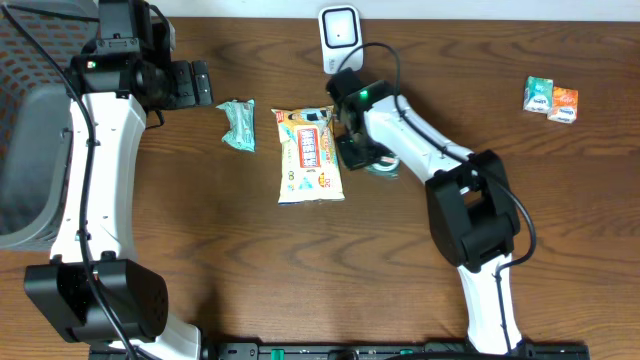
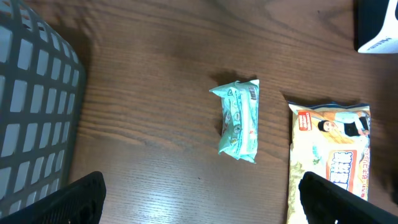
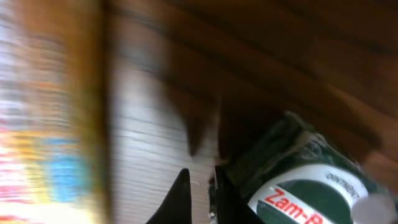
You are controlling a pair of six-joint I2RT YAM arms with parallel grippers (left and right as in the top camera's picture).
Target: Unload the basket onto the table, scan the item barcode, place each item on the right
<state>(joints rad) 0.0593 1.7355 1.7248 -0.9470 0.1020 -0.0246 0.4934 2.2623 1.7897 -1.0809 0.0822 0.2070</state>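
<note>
My right gripper (image 1: 352,150) is down at the table between a yellow snack bag (image 1: 308,153) and a dark green Zam-Buk ointment pack (image 1: 383,168). In the right wrist view its fingers (image 3: 180,202) stand almost together with nothing between them, and the ointment pack (image 3: 298,193) lies against the outside of the right finger. The white barcode scanner (image 1: 339,30) stands at the back edge. My left gripper (image 1: 200,83) hovers wide open at the back left, with a teal packet (image 2: 239,121) on the table beyond its fingertips (image 2: 81,199).
A grey mesh basket (image 1: 30,160) fills the left edge. Two small boxes (image 1: 550,100), one green and one orange, sit at the far right. The right arm's black cable runs from its wrist back along the arm.
</note>
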